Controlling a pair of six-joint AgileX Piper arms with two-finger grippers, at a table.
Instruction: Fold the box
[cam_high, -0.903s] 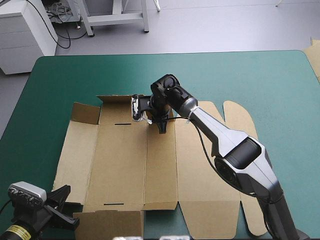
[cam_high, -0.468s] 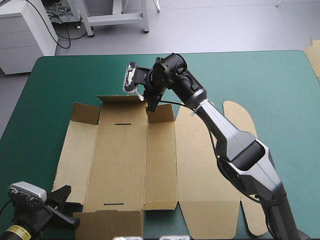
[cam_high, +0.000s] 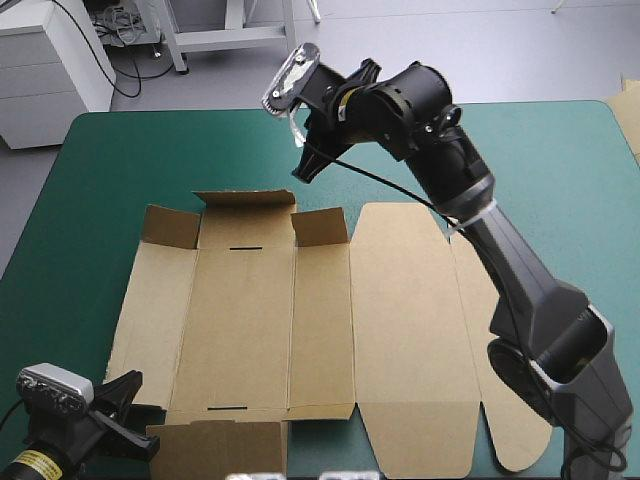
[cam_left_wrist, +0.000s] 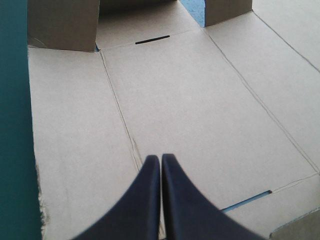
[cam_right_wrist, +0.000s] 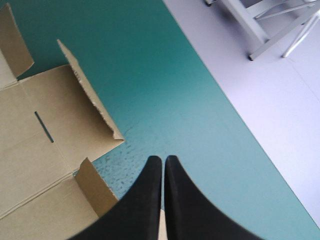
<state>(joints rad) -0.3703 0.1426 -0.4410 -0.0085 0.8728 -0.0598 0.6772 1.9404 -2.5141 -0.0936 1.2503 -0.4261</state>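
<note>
The brown box (cam_high: 260, 330) lies as a cut sheet on the teal-green cover, most panels flat. Its far flap (cam_high: 245, 203) and two small corner flaps (cam_high: 170, 226) (cam_high: 320, 227) stand tilted up. My right gripper (cam_high: 303, 172) hangs shut and empty in the air just beyond the box's far edge. In the right wrist view its tips (cam_right_wrist: 163, 159) point over bare cover beside the far flaps (cam_right_wrist: 45, 130). My left gripper (cam_high: 130, 400) is shut at the near left corner, tips (cam_left_wrist: 161, 158) above a crease of the box (cam_left_wrist: 190, 100), holding nothing.
Bare teal-green cover (cam_high: 520, 160) stretches beyond and to the right of the box. A pale edge of more board (cam_high: 630, 115) shows at the table's far right edge. The rounded lid flaps (cam_high: 510, 420) reach toward the near right.
My right gripper has lifted off the box's far crease and swung up and back past the far edge. The small far flap it covered now shows, tilted up. The left arm has not moved.
</note>
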